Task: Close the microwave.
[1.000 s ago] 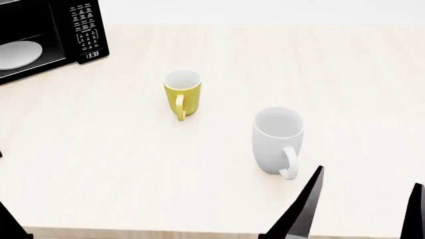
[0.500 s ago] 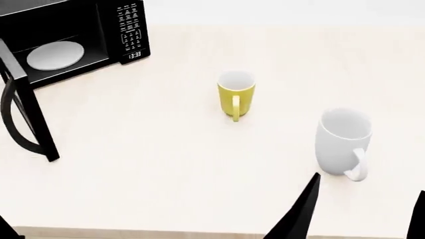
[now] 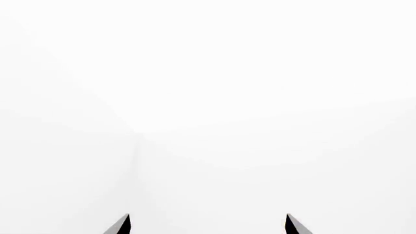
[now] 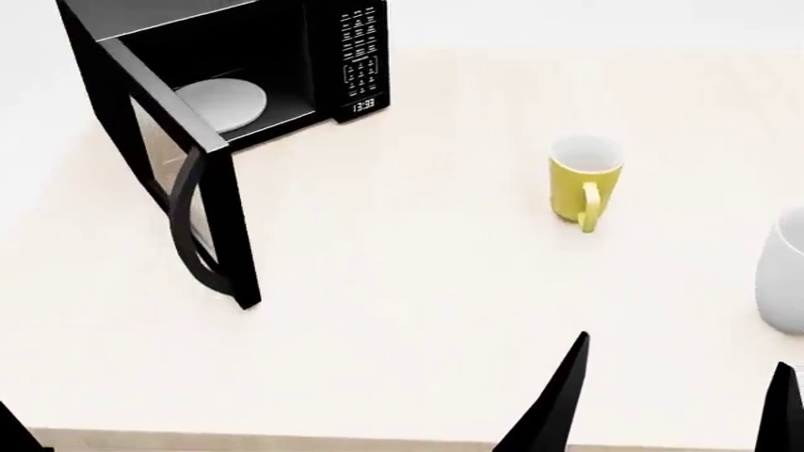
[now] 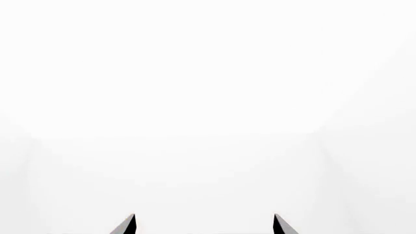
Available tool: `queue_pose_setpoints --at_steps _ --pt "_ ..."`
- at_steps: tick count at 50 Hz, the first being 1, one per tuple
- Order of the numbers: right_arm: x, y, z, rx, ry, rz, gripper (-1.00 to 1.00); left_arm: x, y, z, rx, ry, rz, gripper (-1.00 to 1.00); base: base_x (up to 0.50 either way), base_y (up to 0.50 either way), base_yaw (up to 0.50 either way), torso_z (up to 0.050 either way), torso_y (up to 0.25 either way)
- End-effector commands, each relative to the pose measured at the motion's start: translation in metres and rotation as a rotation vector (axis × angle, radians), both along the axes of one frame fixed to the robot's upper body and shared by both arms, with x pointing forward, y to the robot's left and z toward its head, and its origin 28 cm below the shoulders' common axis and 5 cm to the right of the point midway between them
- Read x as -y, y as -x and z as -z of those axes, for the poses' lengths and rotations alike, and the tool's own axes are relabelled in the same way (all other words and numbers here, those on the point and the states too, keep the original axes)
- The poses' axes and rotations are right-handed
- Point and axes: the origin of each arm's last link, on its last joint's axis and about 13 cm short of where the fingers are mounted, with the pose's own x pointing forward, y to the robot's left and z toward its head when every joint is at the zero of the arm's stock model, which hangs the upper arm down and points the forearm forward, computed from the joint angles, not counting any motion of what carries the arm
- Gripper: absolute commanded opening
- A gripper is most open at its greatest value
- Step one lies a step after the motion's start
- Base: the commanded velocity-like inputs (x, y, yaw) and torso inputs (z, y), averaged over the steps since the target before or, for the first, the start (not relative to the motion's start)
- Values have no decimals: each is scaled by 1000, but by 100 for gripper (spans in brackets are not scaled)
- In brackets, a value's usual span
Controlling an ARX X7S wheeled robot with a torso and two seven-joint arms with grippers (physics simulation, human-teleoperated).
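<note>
Microwave (image 4: 239, 71) far-left on desk (image 4: 415, 311), door swung wide | right hand (image 4: 666, 405) and left hand (image 3: 208, 225) both spread, empty | I'd push the door's outer face, clear of yellow mug (image 4: 585, 181).

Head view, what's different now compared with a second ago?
The view has swung left: the microwave and its open door are now further in frame, the yellow mug sits further right, the white mug is cut by the edge. Nothing on the table moved, nothing gripped.
</note>
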Motion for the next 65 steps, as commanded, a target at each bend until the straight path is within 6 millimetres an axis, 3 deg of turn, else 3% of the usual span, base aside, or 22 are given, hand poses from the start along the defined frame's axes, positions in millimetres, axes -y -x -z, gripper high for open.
queue_pose_setpoints --at_steps 1,24,31,65 --pt "0 0 1 -3 16 4 100 0 0 0 -1 -9 -7 100 0 500 0 0 0" --pt "-1 0 5 -34 16 -28 100 -1 0 2 -8 -8 -6 100 0 500 0 0 0" --pt "-4 0 4 -82 2 -98 100 -1 -1 2 -13 -9 -6 100 1 44 0 0 0" --pt "-4 0 6 -96 -5 -92 100 0 -1 5 -22 -11 0 100 493 0 0 0 0"
